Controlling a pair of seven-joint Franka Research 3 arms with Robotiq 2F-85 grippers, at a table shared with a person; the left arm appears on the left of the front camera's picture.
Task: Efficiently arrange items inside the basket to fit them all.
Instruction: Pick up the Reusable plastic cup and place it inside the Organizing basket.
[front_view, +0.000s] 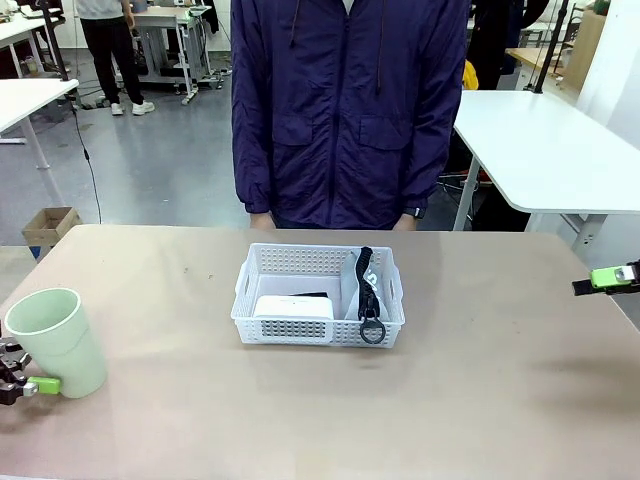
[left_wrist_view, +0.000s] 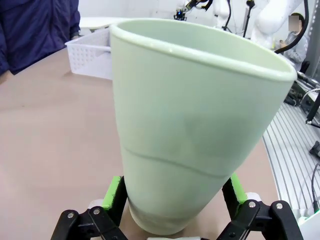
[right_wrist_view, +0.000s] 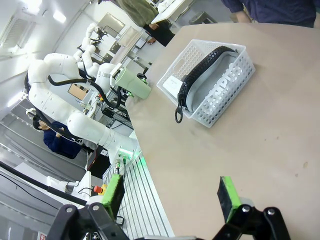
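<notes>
Left gripper (front_view: 30, 385) is open around the pale green cup (front_view: 58, 343) low at its base near the table's (front_view: 480, 400) left edge, risking tipping, while the right gripper (right_wrist_view: 170, 197) is idling open, far from the basket (front_view: 318, 295).

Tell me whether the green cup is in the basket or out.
Out. The cup stands upright on the table, between the left gripper fingers, well apart from the basket.

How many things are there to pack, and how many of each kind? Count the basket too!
Cups: 1, the pale green cup between the left hand's fingers
Boxes: 1, the white box in the basket
Pouches: 1, the grey pouch in the basket
Baskets: 1, the white basket
Total: 4
</notes>
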